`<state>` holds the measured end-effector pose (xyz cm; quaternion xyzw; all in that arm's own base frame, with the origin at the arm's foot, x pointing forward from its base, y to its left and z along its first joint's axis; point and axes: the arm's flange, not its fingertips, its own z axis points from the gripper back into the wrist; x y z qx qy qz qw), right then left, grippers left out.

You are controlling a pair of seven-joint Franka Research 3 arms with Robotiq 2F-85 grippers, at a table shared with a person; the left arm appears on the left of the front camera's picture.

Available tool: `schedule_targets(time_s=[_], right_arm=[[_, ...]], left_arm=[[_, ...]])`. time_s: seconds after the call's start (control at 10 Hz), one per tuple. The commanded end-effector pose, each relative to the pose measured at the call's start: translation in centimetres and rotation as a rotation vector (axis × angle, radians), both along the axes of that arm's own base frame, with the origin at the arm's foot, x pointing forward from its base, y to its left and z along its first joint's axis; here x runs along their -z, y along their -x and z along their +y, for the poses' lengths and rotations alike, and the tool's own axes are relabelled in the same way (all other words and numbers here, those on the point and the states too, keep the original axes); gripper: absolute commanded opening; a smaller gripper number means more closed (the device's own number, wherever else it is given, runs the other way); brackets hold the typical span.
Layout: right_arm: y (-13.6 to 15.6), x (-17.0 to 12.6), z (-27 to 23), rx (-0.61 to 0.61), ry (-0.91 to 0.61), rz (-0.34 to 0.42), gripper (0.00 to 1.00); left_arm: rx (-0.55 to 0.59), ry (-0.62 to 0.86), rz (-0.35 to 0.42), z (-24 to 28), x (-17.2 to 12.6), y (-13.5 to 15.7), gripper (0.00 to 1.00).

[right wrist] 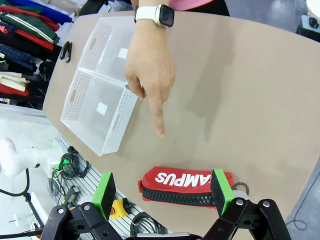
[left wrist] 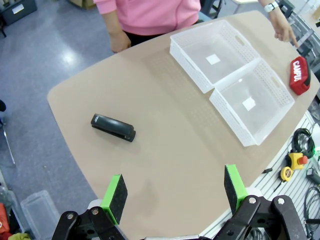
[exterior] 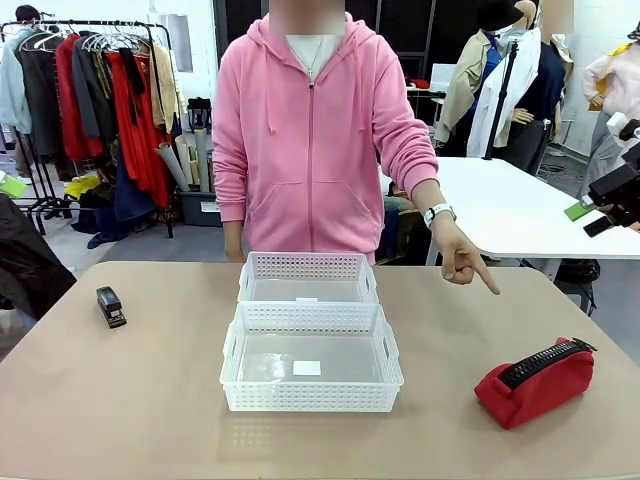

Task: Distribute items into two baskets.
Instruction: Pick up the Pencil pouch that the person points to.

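Hovering L gripper: jaws released, green pads wide apart, gripping nothing; you see bare table under it.
R gripper: jaws released too, pads wide; you're above the pouch, not touching it.
Pouch: red soft fabric, black zipper along the top, white "CAMPUS" print on one side in R wrist view. Lies near-right on the table, well apart from the baskets.
Pouch axis: in front view the long axis runs near-left to far-right, zipper side up.
Near basket: white plastic, lattice walls, cut-out handles on the short ends, small white label on its floor. Sits mid-table, long sides across your view.
Stapler: small, black, lying flat at the table's left, well apart from both baskets.
Stapler axis: roughly near-to-far in front view, slightly slanted.
Far basket: same make, touching the near one's back wall, same heading; wrist views show a white label on its floor too.
Person's hand: watch on the wrist, index finger out, aimed down at the table on the pouch's side, fingertip short of the pouch.
Person: pink hoodie, standing at the far edge behind the baskets.
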<state>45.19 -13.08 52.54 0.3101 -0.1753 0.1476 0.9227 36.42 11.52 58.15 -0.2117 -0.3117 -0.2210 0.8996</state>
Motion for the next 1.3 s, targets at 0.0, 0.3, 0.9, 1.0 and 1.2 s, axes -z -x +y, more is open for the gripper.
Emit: schedule_targets(time_s=[0.0,0.3,0.9,1.0,1.2], right_arm=[[-0.1,-0.2,0.0,0.007,0.003,-0.003,1.0],[-0.1,-0.2,0.0,0.007,0.003,-0.003,1.0],[1.1,-0.2,1.7,-0.175,0.083,-0.063,1.0],[1.5,-0.1,2.3,-0.279,0.127,-0.096,1.0],[2.1,0.3,3.6,-0.43,0.184,-0.117,1.0]], left_arm=[[0.006,0.013,-0.006,0.0,0.0,0.0,1.0],[0.006,0.013,-0.006,0.0,0.0,0.0,1.0],[0.006,0.013,-0.006,0.0,0.0,0.0,1.0],[0.006,0.013,-0.006,0.0,0.0,0.0,1.0],[0.006,0.013,-0.006,0.0,0.0,0.0,1.0]])
